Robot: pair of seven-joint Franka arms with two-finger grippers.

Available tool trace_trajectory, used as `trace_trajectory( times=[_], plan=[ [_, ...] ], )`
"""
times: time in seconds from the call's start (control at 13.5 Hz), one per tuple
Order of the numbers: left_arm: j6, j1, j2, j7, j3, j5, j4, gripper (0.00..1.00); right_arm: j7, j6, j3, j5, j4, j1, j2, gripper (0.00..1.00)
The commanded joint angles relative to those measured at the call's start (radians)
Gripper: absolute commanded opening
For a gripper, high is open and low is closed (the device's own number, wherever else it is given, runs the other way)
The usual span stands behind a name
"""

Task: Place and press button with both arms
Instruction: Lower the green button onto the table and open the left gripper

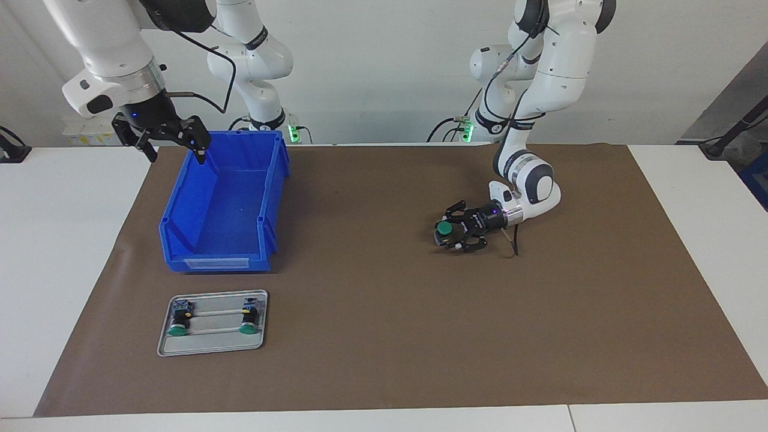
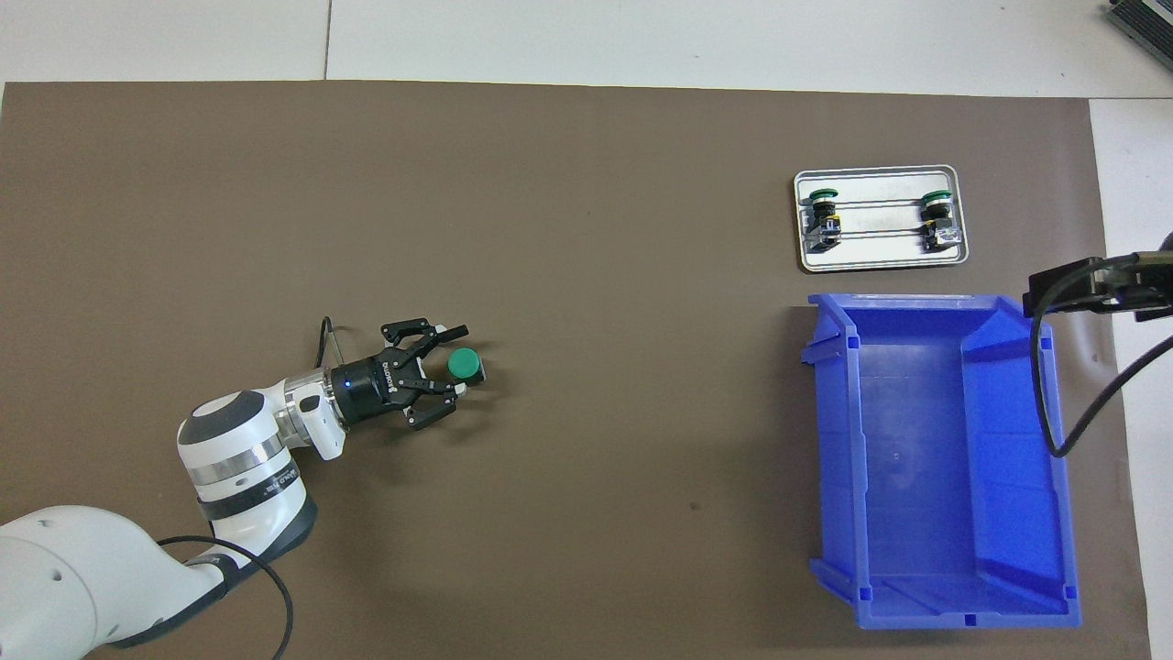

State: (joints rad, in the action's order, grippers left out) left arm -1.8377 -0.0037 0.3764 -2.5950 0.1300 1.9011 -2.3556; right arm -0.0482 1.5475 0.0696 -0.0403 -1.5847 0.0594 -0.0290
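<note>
The button (image 1: pixel 444 228) stands upright on the brown mat, green cap up, toward the left arm's end of the table. My left gripper (image 1: pixel 449 231) lies low and level at the mat, and its open fingers stand on either side of the button (image 2: pixel 465 364) with a small gap to the cap. In the overhead view the left gripper (image 2: pixel 457 360) reaches in from the white arm. My right gripper (image 1: pixel 174 145) hangs open in the air over the blue bin's end farthest from the robots, holding nothing; only part of it (image 2: pixel 1090 282) shows in the overhead view.
An empty blue bin (image 1: pixel 180 240) (image 2: pixel 1058 513) sits toward the right arm's end. Farther from the robots than the bin lies a metal tray (image 1: pixel 213 348) (image 2: pixel 880 261) with two more green-capped buttons (image 1: pixel 178 321) (image 1: pixel 249 318) lying on their sides.
</note>
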Motion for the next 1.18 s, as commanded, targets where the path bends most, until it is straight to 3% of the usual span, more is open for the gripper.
trace_trajectory(
  times=[0.0, 1.11],
  plan=[
    [-0.008, 0.008, -0.022, -0.007, 0.002, -0.005, -0.027, 0.97, 0.016, -0.007, -0.010, 0.007, -0.009, -0.010, -0.012, 1.00],
    [-0.018, -0.018, -0.034, -0.023, 0.002, -0.010, -0.083, 0.98, 0.017, -0.007, -0.010, 0.007, -0.009, -0.010, -0.012, 1.00]
  ],
)
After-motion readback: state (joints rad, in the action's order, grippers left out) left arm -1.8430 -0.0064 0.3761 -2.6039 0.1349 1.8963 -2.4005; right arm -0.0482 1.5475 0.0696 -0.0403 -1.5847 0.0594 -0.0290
